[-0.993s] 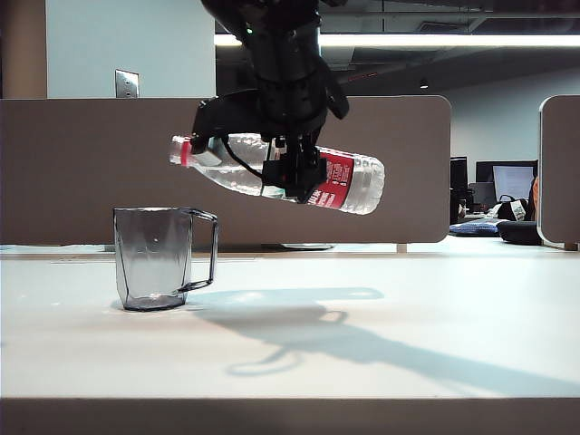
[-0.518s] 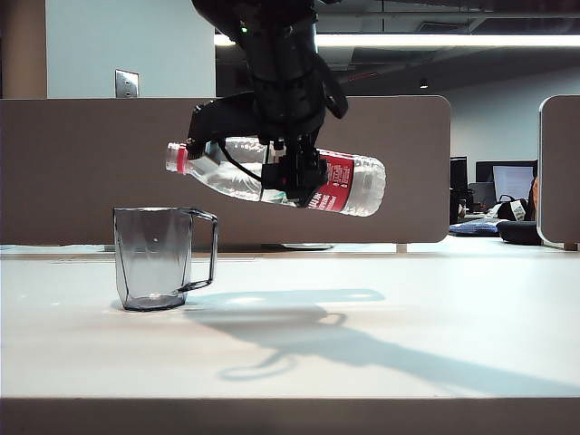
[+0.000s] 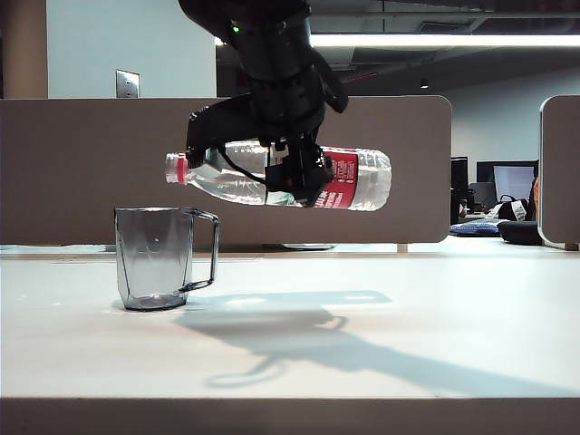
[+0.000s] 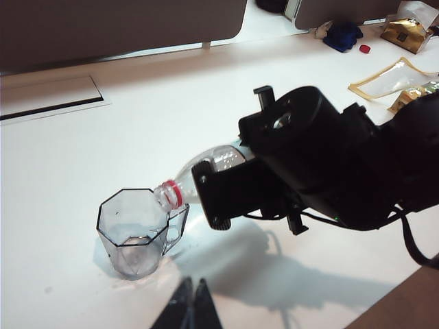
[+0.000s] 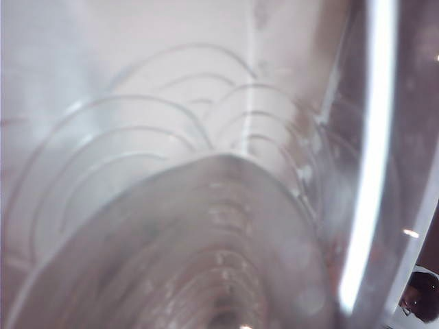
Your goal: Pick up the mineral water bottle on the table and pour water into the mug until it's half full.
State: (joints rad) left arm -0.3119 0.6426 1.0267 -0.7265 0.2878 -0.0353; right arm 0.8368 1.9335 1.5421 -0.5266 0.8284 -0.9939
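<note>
The right gripper is closed around the middle of the bottle, gripping it beside the red-and-white label. The bottle is held in the air, nearly level, with its open neck and red neck ring pointing away from the gripper toward the mug. The neck is slightly higher than the base. In the right wrist view the ribbed clear wall of the bottle fills the picture, so the gripper fingers cannot be seen there.

The mug stands upright on the white worktop, below the bottle neck and offset to the side of the right gripper. In the exterior view the neck lies above the mug's rim, on its handle side, clear of the rim. In the left wrist view the bottle neck appears over the edge of the mug nearest the handle. No water can be seen in the mug.

The left gripper hangs above the worktop, near the mug and apart from it. Its fingertips lie together with no gap, and it holds nothing.
</note>
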